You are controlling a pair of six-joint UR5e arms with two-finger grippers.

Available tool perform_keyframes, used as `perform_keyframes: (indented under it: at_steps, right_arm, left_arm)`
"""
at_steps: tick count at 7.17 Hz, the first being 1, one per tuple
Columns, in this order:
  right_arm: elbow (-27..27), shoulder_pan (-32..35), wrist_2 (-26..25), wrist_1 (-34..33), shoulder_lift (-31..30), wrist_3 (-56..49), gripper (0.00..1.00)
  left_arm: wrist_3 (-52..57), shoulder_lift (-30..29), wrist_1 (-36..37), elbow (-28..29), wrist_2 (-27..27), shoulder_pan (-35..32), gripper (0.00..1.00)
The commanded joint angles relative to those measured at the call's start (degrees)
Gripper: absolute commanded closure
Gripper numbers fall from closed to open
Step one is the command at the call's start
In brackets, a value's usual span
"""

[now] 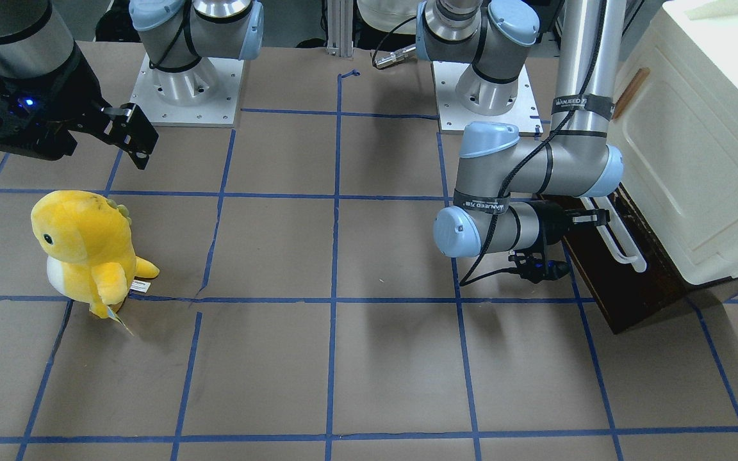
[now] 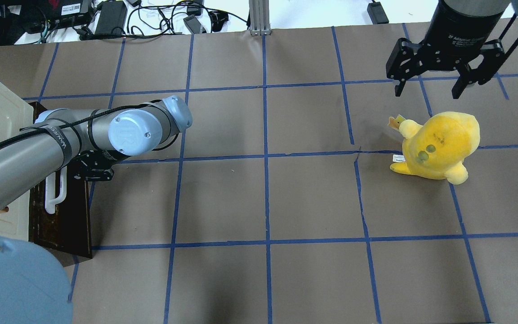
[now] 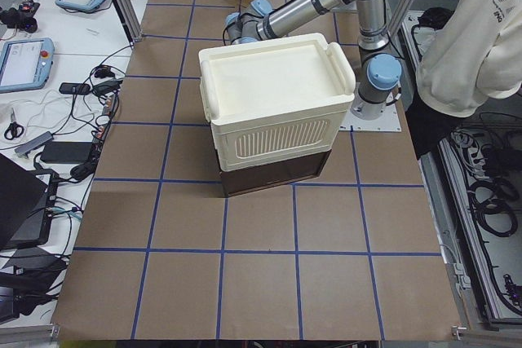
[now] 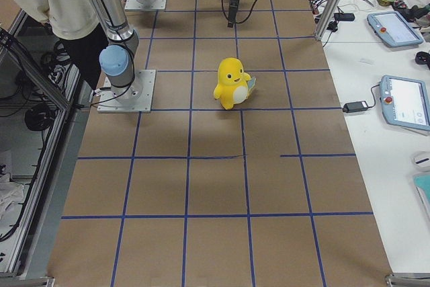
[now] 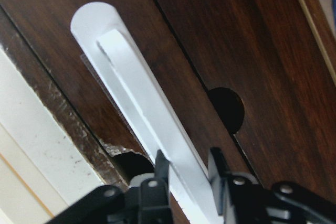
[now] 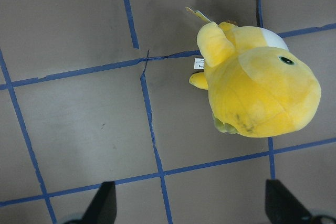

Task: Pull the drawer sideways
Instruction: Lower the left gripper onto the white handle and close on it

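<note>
Left claw (image 5: 186, 163) narrowed onto white bar handle (image 5: 131, 82), fingers pressing both its sides. Drawer (image 1: 619, 291), dark front, sits under cream cabinet (image 1: 696, 147) at table's (image 2: 223, 198) left end; contents hidden. Right claw (image 2: 428, 92) spread wide, empty, above table near yellow plush (image 2: 439, 144).

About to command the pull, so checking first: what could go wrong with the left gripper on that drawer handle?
The left gripper pinches the white bar handle near its middle, but the drawer may still skew and jam. Only its fingertips hold the bar; they could slip off. The cabinet shows no clamp and might slide along.
</note>
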Motion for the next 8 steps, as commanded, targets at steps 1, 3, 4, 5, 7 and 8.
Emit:
perform_keyframes:
  at_steps: [1, 3, 4, 5, 7, 8]
  right_arm:
    - [0.0, -0.1, 0.0, 0.0, 0.0, 0.0, 0.00]
    - [0.0, 0.0, 0.0, 0.1, 0.0, 0.0, 0.00]
    - [0.0, 0.0, 0.0, 0.0, 0.0, 0.0, 0.00]
    - [0.0, 0.0, 0.0, 0.0, 0.0, 0.0, 0.00]
    - [0.0, 0.0, 0.0, 0.0, 0.0, 0.0, 0.00]
    - [0.0, 0.0, 0.0, 0.0, 0.0, 0.0, 0.00]
  left_arm:
    - [-0.3, -0.5, 0.0, 0.3, 0.0, -0.1, 0.69]
    - [-0.6, -0.8, 0.0, 0.3, -0.1, -0.8, 0.69]
    - [-0.6, -0.8, 0.0, 0.4, -0.1, -1.9, 0.69]
    - [-0.6, -0.8, 0.1, 0.4, -0.1, -2.5, 0.69]
    - [-0.7, -0.8, 0.5, 0.4, -0.4, -5.6, 0.71]
    - [-0.7, -0.7, 0.4, 0.6, -0.7, -6.2, 0.71]
